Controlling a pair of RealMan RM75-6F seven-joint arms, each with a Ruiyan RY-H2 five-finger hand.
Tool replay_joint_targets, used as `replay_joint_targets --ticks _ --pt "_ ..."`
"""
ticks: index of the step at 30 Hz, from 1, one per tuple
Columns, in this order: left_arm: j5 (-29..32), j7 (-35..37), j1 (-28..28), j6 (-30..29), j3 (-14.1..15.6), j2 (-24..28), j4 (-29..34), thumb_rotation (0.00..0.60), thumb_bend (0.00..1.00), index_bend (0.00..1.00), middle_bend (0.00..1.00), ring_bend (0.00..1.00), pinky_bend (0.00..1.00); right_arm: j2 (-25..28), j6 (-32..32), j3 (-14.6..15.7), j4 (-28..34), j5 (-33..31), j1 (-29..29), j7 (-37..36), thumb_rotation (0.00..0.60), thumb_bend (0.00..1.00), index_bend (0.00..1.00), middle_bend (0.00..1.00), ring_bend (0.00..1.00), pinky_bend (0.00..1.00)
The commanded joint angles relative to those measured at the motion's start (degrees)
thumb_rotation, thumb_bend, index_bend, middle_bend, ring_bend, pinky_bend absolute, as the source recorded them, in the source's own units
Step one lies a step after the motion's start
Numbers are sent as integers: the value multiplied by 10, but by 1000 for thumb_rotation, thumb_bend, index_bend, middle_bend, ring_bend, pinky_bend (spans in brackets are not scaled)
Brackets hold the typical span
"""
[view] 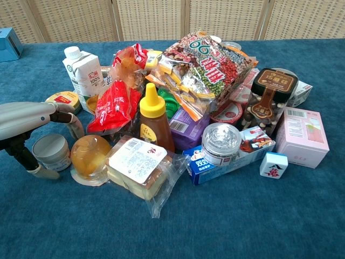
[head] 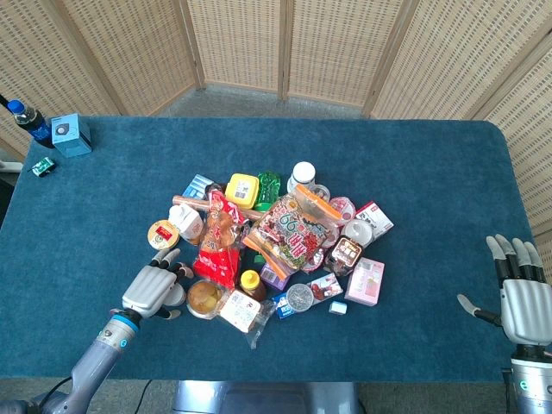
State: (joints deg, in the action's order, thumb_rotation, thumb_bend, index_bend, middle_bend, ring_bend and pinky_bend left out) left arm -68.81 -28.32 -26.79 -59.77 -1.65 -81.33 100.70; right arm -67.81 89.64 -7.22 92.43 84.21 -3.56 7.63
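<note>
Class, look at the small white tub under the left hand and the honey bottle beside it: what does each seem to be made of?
The white tub looks like matte plastic: opaque, smooth, thin rim. The honey bottle seems glossy clear plastic, its amber contents showing through, with an opaque yellow nozzle cap. The left hand hovers over the tub.

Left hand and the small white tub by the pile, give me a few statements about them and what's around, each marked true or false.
1. The left hand is over the small white tub, fingers curved around it. True.
2. The right hand holds the pink box. False: it is open, far from the pile, near the table's edge.
3. The honey bottle stands upright with a yellow cap. True.
4. The milk carton lies flat. False: it stands upright.
5. A blue box sits at the table's far left corner. True.
</note>
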Motion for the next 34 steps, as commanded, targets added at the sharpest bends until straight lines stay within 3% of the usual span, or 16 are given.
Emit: replay_joint_targets --ticks 1,8,16,24,34 --pt "-9 -5 1 -12 2 -10 -10 600 27 419 526 76 69 1 0 0 1 0 0 -1 495 0 0 0 0 0" --pt "-21 -17 4 -35 6 -24 -23 600 33 540 649 276 183 0 0 0 1 0 0 0 492 0 0 0 0 0" --pt "-22 -13 5 -52 -3 -9 -4 600 35 566 632 279 221 1 0 -1 2 -2 0 0 494 0 0 0 0 0" --pt "-44 -4 8 -95 -28 43 63 600 34 562 628 298 287 1 1 0 4 -1 1 2 496 0 0 0 0 0" --pt "-54 -6 9 -119 -46 85 105 600 35 549 619 297 293 0 0 2 5 1 0 7 494 0 0 0 0 0"
